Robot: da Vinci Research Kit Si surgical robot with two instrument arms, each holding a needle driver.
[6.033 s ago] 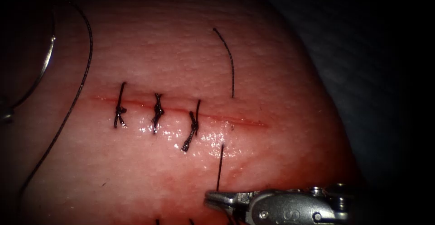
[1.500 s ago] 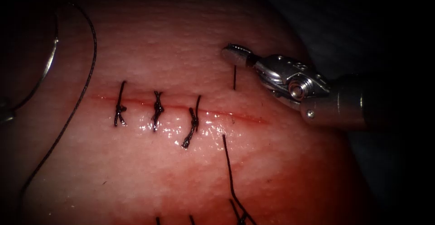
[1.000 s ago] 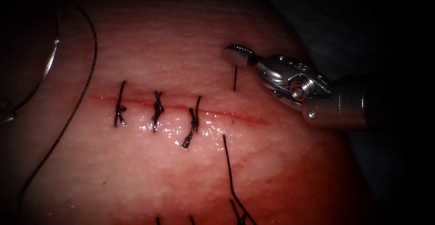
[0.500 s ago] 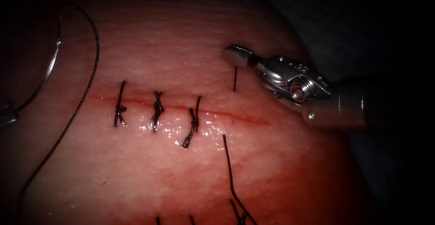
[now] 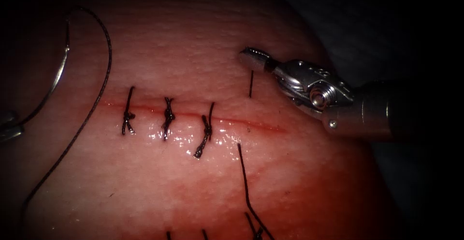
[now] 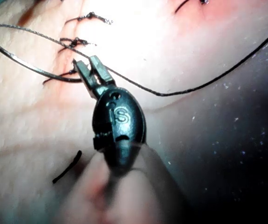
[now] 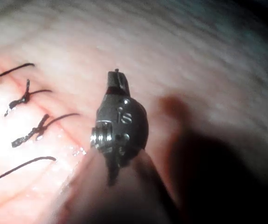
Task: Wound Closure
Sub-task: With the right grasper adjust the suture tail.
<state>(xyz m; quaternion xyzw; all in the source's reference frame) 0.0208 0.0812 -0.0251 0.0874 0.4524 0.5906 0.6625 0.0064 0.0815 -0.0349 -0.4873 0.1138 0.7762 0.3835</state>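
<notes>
Tissue (image 5: 203, 42) with horizontal cut (image 5: 193, 117): three knotted stitches (image 5: 166, 119) across its left and middle part; right end of cut unknotted, with one thread (image 5: 250, 83) standing out of the tissue above it and another strand (image 5: 244, 177) coming out below. Judged three stitches done, a fourth placed but untied. Right tool (image 5: 251, 56): jaws closed on the top end of the upper strand, above the cut. Left tool (image 5: 7, 129): at the far left edge, jaws clamped on the curved needle (image 5: 53, 80) near one end; needle clear of the tissue, long thread trailing from it
</notes>
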